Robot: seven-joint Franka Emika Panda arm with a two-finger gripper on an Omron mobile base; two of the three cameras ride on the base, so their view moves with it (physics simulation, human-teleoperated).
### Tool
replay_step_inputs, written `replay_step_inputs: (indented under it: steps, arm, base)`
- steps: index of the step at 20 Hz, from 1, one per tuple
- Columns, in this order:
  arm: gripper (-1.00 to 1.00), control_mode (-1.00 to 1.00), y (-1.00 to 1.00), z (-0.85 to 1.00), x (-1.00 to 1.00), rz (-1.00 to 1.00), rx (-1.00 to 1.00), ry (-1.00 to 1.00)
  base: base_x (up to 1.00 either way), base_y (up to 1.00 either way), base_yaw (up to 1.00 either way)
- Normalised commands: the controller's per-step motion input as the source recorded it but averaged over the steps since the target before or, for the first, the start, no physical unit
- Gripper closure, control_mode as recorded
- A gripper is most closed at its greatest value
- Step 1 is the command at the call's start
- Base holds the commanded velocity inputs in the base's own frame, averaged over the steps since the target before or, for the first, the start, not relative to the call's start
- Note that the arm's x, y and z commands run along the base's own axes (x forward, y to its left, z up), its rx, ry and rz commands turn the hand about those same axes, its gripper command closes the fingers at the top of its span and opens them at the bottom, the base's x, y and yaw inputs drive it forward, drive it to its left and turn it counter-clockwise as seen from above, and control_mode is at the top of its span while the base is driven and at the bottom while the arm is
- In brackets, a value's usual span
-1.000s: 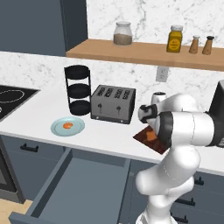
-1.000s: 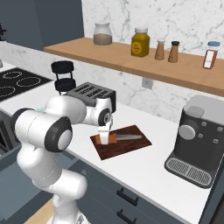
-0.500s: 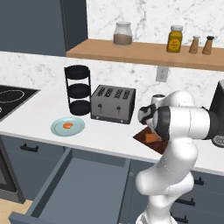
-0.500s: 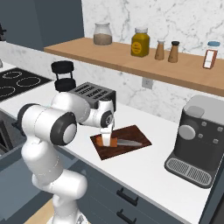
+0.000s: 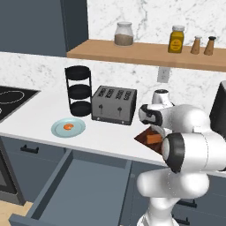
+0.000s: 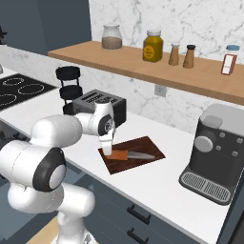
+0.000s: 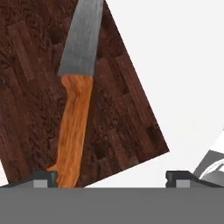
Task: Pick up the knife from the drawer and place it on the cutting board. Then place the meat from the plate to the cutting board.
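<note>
Marble-white counter [image 5: 106,134] carries everything here, with the blue-grey drawer [image 5: 84,190] hanging open below it, nothing visible inside. On the counter by the toaster [image 5: 114,104] sits the dark wooden board [image 6: 132,154], and the knife [image 7: 77,103] already lies flat on it, orange handle toward the arm. The gripper [image 6: 108,148] hangs right over the handle with its jaws spread wide, holding nothing. So the knife half looks done and the arm is at the let-go point. Next up should be the meat [image 5: 68,127], sitting on the plate [image 5: 68,128] well off past the toaster: lift clear, swing over there, come down around that little lump and pinch it.
</note>
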Motion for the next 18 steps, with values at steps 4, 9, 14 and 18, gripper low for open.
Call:
replay_step_inputs:
  steps: [4, 9, 14, 18]
  arm:
    - [-1.00, -1.00, 0.74, 0.52, -0.43, 0.00, -0.04, -0.03]
    - [-1.00, -1.00, 0.86, 0.60, -0.25, 0.14, 0.00, 0.01]
    - [-1.00, -1.00, 0.98, 0.22, -0.10, 0.39, -0.02, 0.00]
    - [-1.00, -1.00, 0.83, 0.02, -0.04, 0.51, -0.01, 0.00]
  base:
    - [0.00, 0.00, 0.00]
    - [0.00, 0.00, 0.00]
    - [0.00, 0.00, 0.00]
    - [0.00, 0.00, 0.00]
